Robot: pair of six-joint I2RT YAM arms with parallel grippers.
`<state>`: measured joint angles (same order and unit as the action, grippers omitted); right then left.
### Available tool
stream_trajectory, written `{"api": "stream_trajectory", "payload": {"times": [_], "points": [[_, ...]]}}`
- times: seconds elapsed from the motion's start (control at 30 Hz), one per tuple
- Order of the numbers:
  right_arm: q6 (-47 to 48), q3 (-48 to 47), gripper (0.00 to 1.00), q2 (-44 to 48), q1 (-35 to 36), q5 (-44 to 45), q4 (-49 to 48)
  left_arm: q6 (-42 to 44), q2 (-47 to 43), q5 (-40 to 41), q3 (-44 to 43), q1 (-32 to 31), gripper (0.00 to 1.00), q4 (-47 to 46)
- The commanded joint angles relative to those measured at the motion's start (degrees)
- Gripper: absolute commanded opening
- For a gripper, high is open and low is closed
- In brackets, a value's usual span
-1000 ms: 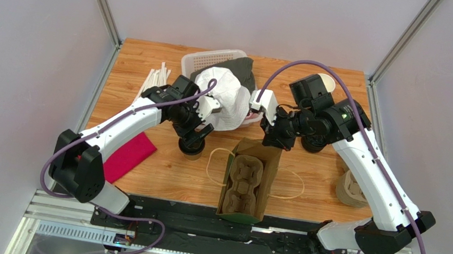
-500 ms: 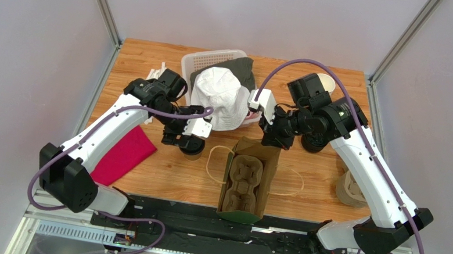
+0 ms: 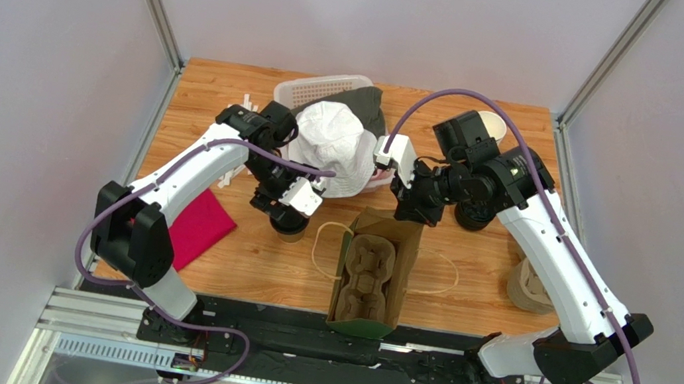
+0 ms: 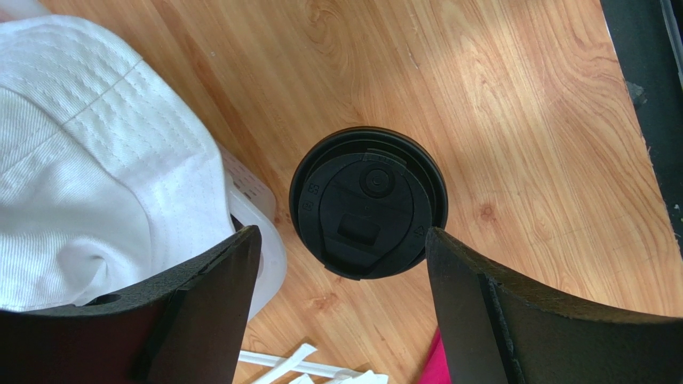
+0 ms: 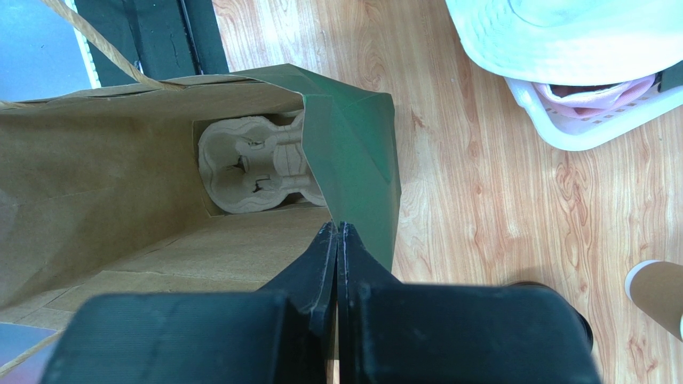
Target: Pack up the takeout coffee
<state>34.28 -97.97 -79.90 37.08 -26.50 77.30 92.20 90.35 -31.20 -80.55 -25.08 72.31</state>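
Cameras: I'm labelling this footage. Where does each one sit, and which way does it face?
Top: above and behind the arms, looking down on the table; both arms show.
Left wrist: straight down on the lidded cup, framed by the open left gripper.
Right wrist: down into the bag, the right gripper shut on its rim.
Shared: the top view also shows cup and bag.

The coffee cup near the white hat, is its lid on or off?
On. The takeout coffee has its round black lid covering the whole top, seen from straight above in the left wrist view.
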Motion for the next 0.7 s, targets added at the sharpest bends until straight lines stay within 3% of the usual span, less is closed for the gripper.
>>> {"api": "stream_trajectory", "payload": {"times": [0.0, 0.07, 0.13, 0.67], "points": [[0.3, -1.3, 0.00, 0.1, 0.3, -0.2, 1.7, 3.7, 0.0, -2.2, -0.8, 0.0, 0.84, 0.8], [0.3, -1.4, 0.00, -0.1, 0.4, -0.3, 1.8, 3.3, 0.2, -2.0, -0.2, -0.1, 0.85, 0.1], [0.1, -1.7, 0.00, -0.2, 0.3, -0.3, 1.8, 3.3, 0.4, -1.5, 0.5, -0.2, 0.99, -0.6], [0.0, -2.5, 0.00, -1.3, 0.3, 0.0, 2.0, 4.4, 3.3, -0.3, 1.4, -0.8, 0.95, -0.1]]}}
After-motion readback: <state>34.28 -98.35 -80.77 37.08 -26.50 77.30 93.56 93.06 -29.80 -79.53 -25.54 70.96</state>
